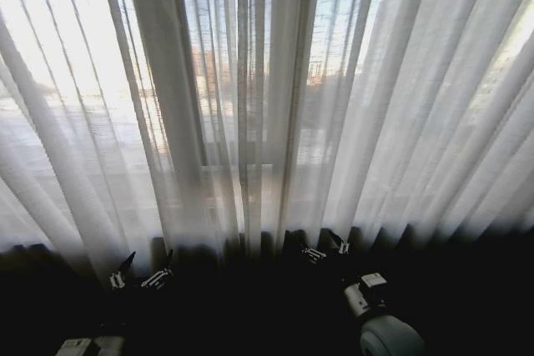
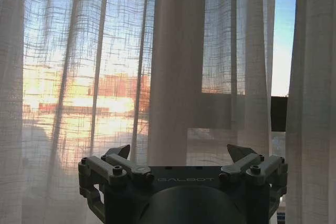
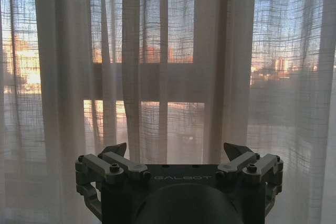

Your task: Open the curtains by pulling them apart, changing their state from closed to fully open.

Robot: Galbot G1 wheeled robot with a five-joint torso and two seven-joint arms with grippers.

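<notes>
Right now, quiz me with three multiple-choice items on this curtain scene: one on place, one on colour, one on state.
1. Where is the left gripper?
A. Low before the curtains, left of the right gripper
B. Raised overhead
C. Behind the window

2. What colour are the curtains?
A. Red
B. Sheer white
C. Black

3. How do both grippers stand?
A. Shut on fabric
B. Open, holding nothing
C. One shut

Key: A, the head view shows it low on the left; B, pale see-through pleats; B, both wrist views show fingers spread before the fabric.
</notes>
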